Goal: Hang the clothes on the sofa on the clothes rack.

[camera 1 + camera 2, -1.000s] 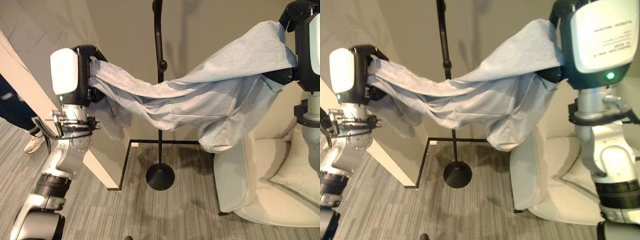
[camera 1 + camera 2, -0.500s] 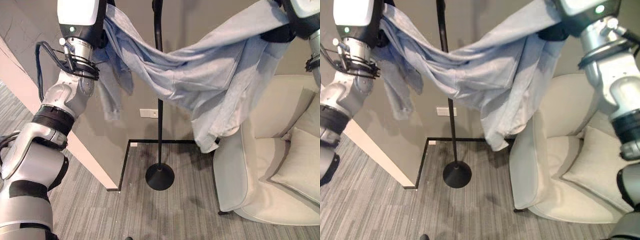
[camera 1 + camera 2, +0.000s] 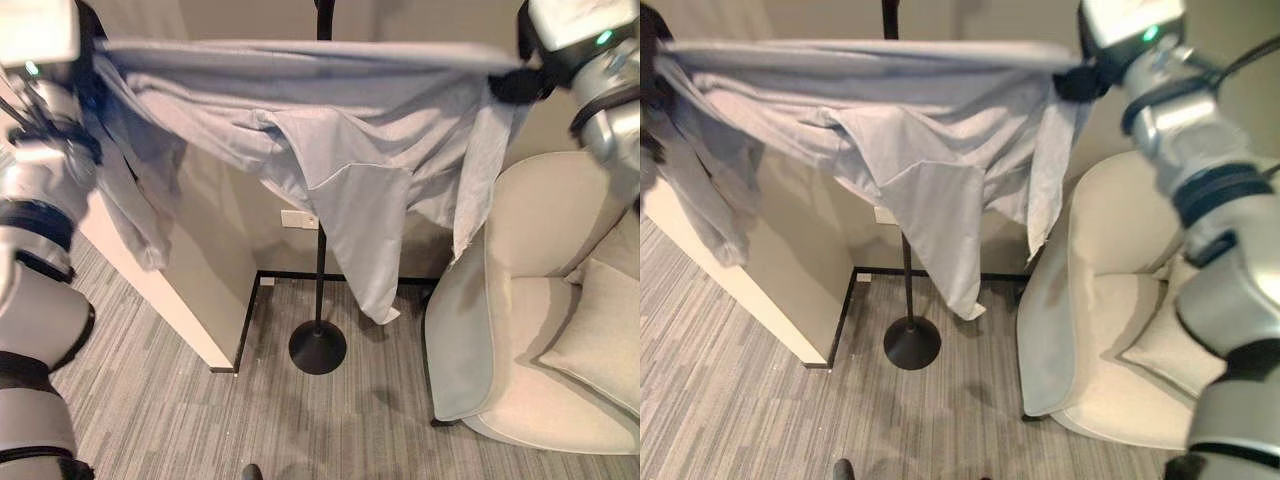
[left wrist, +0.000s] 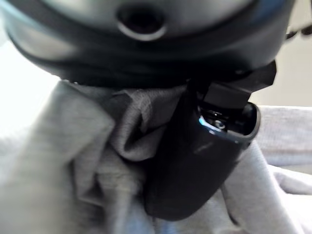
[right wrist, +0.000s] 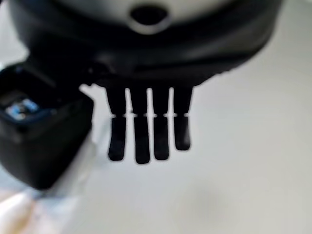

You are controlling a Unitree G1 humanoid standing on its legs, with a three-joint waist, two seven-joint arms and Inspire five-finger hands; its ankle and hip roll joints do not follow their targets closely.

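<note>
Looking at the left eye view first, you've got the pale blue-grey cotton shirt (image 3: 330, 150) way tauter than half a second back: it was sagging in a deep droop between the arms, now its top edge is pulled into a nearly flat line up by the top of the thin black metal clothes rack pole (image 3: 320, 270). I'd say that puts you about ready to drop it over the rack, though the hooks are out of frame so you can't confirm. The shirt is well clear of the cream upholstered sofa chair (image 3: 540, 330). Your right hand (image 3: 515, 82) sits at the shirt's right end, dark fingers bare.

Right eye view, same story: the shirt hangs taut in front of the pole, one panel dangling toward the round base, right hand (image 3: 1080, 80) at the corner.

Left wrist view: your left hand (image 4: 195, 165) has its thumb clamped down over a bunched wad of the fabric, solid pinch.

Right wrist view: fingers (image 5: 141, 131) hang straight in a row and the thumb stands apart. Can't tell whether they're actually gripping cloth.
</note>
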